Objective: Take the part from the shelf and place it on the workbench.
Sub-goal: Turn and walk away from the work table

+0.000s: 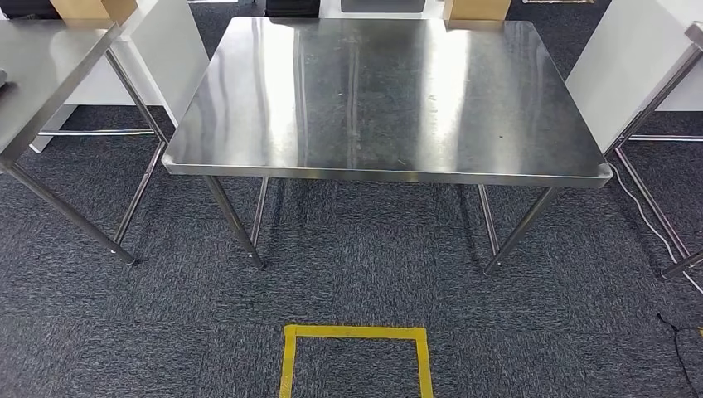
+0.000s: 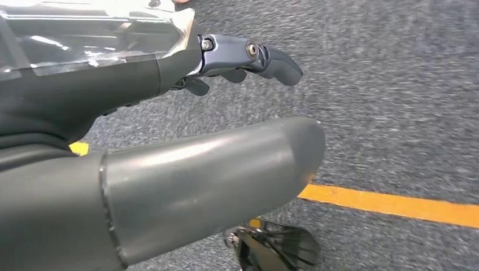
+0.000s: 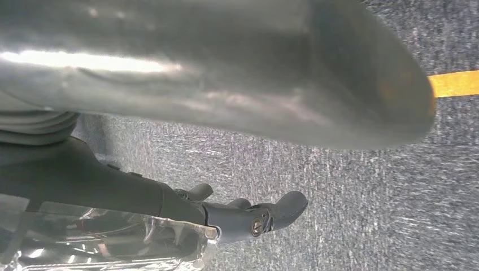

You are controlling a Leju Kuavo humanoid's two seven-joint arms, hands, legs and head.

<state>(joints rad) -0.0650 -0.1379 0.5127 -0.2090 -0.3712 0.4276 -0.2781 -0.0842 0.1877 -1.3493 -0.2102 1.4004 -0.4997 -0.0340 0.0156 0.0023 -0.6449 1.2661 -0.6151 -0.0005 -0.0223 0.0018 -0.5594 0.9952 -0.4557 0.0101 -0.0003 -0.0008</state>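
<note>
A bare stainless steel workbench [image 1: 390,99] stands straight ahead in the head view, its shiny top carrying nothing. My left hand [image 2: 141,79] hangs over the dark carpet, its thick grey thumb [image 2: 226,175] well apart from the dark fingers [image 2: 265,59], and nothing lies between them. My right hand [image 3: 141,195] hangs over the carpet the same way, thumb [image 3: 254,73] and fingers [image 3: 271,212] spread apart around empty space.
A second steel table [image 1: 41,75] stands at the left and a third table's legs [image 1: 655,108] at the right, with carpet gaps between. A yellow tape square [image 1: 356,333] marks the floor in front of the workbench. A thin cable [image 1: 655,228] trails on the right.
</note>
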